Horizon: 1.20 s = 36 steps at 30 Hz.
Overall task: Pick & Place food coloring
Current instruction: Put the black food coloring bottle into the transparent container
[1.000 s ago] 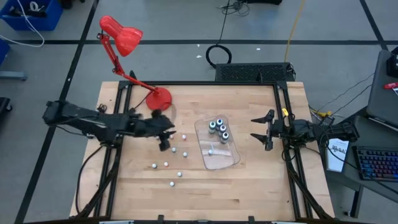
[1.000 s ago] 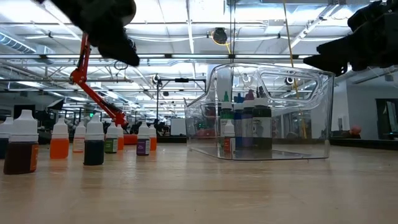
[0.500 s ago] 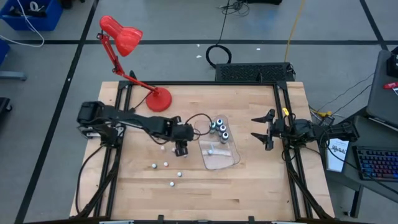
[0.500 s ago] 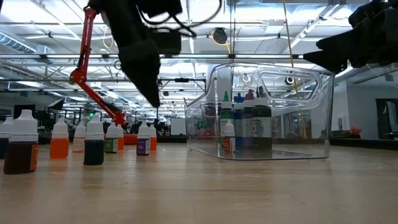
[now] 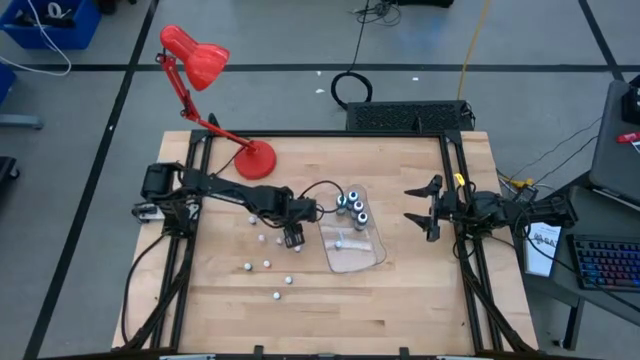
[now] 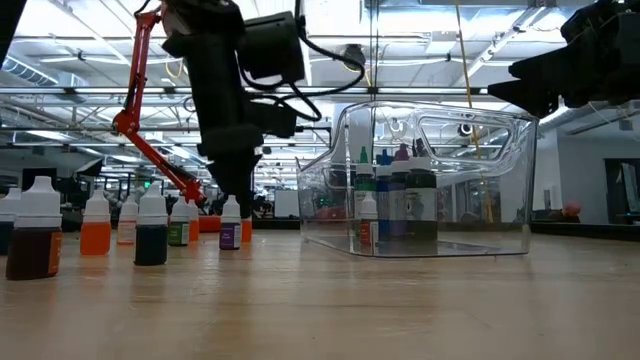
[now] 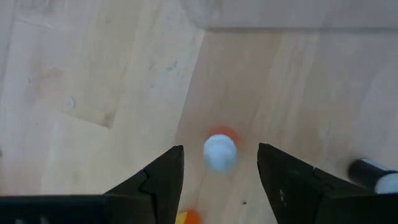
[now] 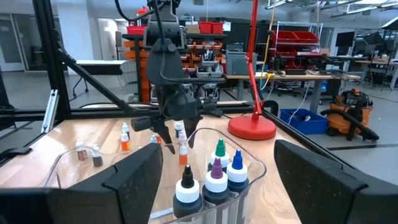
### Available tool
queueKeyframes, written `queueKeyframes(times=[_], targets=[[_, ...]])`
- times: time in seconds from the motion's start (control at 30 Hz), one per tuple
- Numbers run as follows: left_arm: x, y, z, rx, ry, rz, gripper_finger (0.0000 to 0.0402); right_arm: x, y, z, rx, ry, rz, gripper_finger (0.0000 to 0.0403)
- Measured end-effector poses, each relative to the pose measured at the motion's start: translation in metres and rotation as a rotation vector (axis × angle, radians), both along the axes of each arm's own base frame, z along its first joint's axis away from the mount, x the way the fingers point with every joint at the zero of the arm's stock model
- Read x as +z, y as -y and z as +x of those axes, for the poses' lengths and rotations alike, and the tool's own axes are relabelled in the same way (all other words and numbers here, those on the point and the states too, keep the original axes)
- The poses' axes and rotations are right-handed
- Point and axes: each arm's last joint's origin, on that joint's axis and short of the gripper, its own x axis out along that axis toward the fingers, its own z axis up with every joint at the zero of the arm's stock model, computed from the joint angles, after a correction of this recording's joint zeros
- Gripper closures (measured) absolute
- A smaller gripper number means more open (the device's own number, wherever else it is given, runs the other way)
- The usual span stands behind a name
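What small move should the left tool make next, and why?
Probably lower straight down, then close. The left tool hangs open directly above a small orange bottle standing on the table, its white cap centred between the fingers, beside the clear tray.

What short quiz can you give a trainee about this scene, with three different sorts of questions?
1. True or false: the left claw is shut tight on the small white-capped bottle.
2. Choose one: where do the taller bottles stand? A: in the clear tray. B: on the bare wood. C: on the floor.
3. Fill in the missing word: the lamp at the back of the table is ___ in colour.

Key
1. False: the fingers stand apart, one on each side of the bottle.
2. A.
3. Red.
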Motion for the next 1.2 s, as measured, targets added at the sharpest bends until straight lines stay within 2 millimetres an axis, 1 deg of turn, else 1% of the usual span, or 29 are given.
queueKeyframes(times=[0.13,0.37,0.5,0.67,0.83,0.9,0.97,1.03,1.2], targets=[[-0.004,-0.003,0.001,0.006,-0.012,0.001,0.0207,0.0,0.0,0.0,0.0,0.0,0.0,0.0108],[-0.003,-0.004,0.0,-0.005,-0.012,0.004,0.0221,0.0,0.0,0.0,0.0,0.0,0.0,0.0108],[-0.003,-0.004,0.0,-0.006,-0.016,0.004,0.0238,0.0,0.0,0.0,0.0,0.0,0.0,0.0108],[-0.003,-0.003,0.0,-0.008,-0.015,-0.003,0.0281,0.0,0.0,0.0,0.0,0.001,0.0,0.0108],[-0.003,-0.003,0.0,-0.026,-0.016,0.001,0.0342,0.0,0.0,0.0,0.0,0.001,0.0,0.0108],[-0.001,-0.003,0.0,-0.035,-0.018,0.004,0.035,0.0,0.0,0.0,0.0,0.001,0.0,0.0108],[0.006,-0.002,0.0,-0.039,-0.03,0.005,0.035,0.0,0.0,0.0,0.0,0.001,0.0,0.0108],[0.021,0.001,0.001,-0.045,-0.025,0.028,0.035,0.0,0.0,0.0,0.0,0.001,0.0,0.0108],[0.074,0.013,0.009,-0.085,-0.011,0.075,0.035,0.0,0.0,0.0,0.0,0.001,0.0,0.0108]])
